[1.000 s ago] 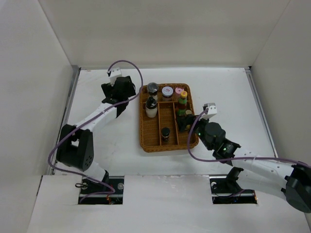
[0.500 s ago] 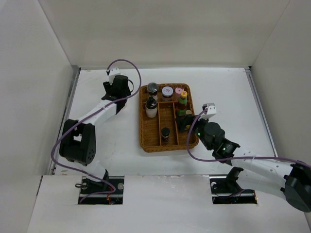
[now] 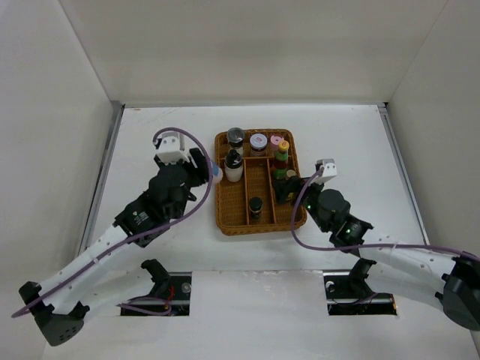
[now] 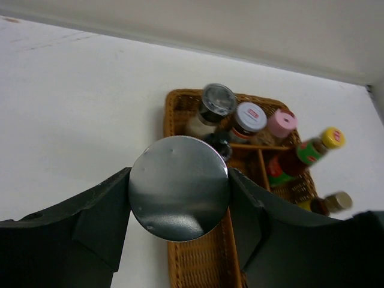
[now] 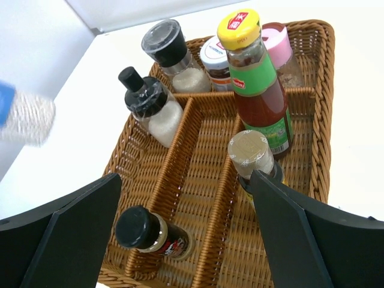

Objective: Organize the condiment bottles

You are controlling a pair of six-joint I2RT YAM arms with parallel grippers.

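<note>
My left gripper (image 3: 205,171) (image 4: 179,201) is shut on a white cylinder bottle (image 5: 24,117) with a blue end (image 3: 217,171). Its round silver base (image 4: 179,180) fills the left wrist view, just left of the wicker tray (image 3: 223,214). Other condiment bottles stand in the tray: a grey-capped shaker (image 5: 162,41), a white-lidded jar (image 5: 215,53), a pink-capped one (image 5: 276,37), a yellow-capped sauce bottle (image 5: 255,78), a black-nozzled bottle (image 5: 147,105), a beige-capped one (image 5: 249,153) and a black-capped jar (image 5: 141,228). My right gripper (image 3: 289,187) (image 5: 186,201) hangs open over the tray's near right part, holding nothing.
The tray (image 5: 327,120) has woven dividers (image 5: 180,156) forming long compartments. White walls enclose the table on the left, back and right. The left arm's purple cable (image 3: 184,135) loops over the table left of the tray.
The left gripper has shut on the cylinder bottle and risen just left of the tray's left edge. The right arm has stayed put.
</note>
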